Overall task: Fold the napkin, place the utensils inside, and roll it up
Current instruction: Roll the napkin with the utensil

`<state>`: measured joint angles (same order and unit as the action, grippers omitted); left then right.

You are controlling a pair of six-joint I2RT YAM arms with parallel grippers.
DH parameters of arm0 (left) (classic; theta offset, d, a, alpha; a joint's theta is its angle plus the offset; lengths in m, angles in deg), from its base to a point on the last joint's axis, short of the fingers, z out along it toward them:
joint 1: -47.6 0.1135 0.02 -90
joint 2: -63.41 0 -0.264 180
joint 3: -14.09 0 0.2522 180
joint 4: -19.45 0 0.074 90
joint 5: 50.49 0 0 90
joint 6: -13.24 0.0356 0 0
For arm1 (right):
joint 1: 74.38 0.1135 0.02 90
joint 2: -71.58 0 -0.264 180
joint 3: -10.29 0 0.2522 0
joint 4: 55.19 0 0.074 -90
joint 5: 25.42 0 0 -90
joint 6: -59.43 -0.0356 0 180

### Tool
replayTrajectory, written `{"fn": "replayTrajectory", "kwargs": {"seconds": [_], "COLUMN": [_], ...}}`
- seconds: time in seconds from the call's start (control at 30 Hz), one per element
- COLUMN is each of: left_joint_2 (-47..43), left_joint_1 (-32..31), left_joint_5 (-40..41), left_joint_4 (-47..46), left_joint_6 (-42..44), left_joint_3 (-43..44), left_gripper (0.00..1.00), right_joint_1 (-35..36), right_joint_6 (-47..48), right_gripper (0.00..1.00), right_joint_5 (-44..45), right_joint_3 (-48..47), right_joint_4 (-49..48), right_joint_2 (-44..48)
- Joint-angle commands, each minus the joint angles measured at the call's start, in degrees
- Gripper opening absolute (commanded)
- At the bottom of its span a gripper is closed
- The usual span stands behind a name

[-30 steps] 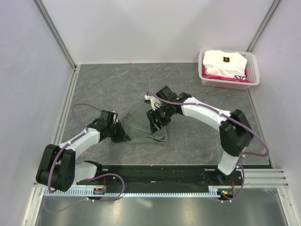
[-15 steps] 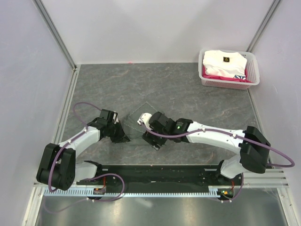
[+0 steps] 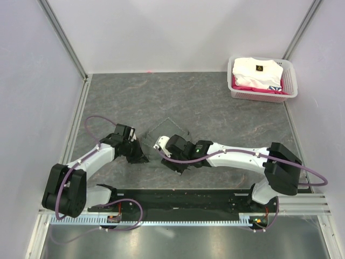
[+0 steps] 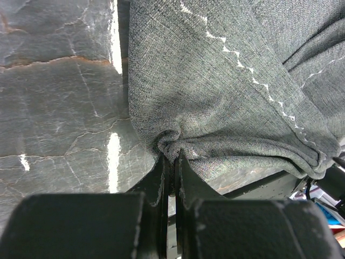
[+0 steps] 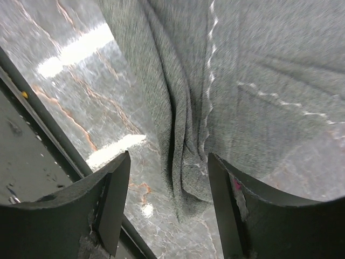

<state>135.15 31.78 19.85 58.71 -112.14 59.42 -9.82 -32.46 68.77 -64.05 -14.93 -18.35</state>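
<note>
The grey-green napkin (image 3: 164, 128) lies crumpled on the grey table between the two arms, mostly hidden by them in the top view. My left gripper (image 3: 141, 157) is shut on a bunched corner of the napkin (image 4: 215, 102), the cloth pinched between its fingertips (image 4: 171, 162). My right gripper (image 3: 175, 164) is open, its jaws wide apart on either side of a folded, wrinkled edge of the napkin (image 5: 188, 162), near the table's front rail. The gold spoon is not in view.
A white basket (image 3: 291, 93) with a folded white garment (image 3: 256, 72) stands at the back right corner. The black mounting rail (image 3: 188, 197) runs along the table's near edge, close to both grippers. Walls enclose the left, back and right.
My right arm has turned and moved a little toward the napkin's near edge by the rail. The napkin lies much as before. My left gripper has kept its hold.
</note>
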Motion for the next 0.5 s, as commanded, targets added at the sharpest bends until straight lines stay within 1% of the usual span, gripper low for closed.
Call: {"fn": "replayTrajectory", "kwargs": {"seconds": [0.0, 0.23, 0.33, 0.37, 0.43, 0.47], "left_joint_2": [1.0, 2.8, 3.5, 3.7, 3.8, 3.8], "left_joint_1": [0.3, 0.3, 0.3, 0.3, 0.3, 0.3], "left_joint_5": [-0.3, -0.6, -0.4, -0.5, -0.5, -0.4], "left_joint_4": [1.8, 1.8, 1.8, 1.7, 1.8, 1.8], "left_joint_6": [2.9, 3.6, 3.9, 4.0, 4.0, 4.1], "left_joint_3": [2.0, 3.3, 3.8, 4.0, 4.5, 4.6], "left_gripper": [0.02, 0.02, 0.02, 0.02, 0.02, 0.02], "right_joint_1": [0.1, 0.1, 0.2, 0.1, 0.1, 0.1], "right_joint_6": [-0.7, -0.7, 0.0, 0.1, 0.1, 0.3], "right_gripper": [0.67, 0.67, 0.59, 0.52, 0.45, 0.38], "right_joint_5": [0.4, 5.8, 5.7, 5.5, 5.0, 3.5], "right_joint_3": [1.3, 2.3, 2.6, 2.7, 2.8, 2.7], "right_joint_4": [-0.4, 0.2, 0.1, 0.3, 0.9, 1.3], "right_joint_2": [-1.7, -4.5, -6.0, -6.2, -7.1, -7.4]}}
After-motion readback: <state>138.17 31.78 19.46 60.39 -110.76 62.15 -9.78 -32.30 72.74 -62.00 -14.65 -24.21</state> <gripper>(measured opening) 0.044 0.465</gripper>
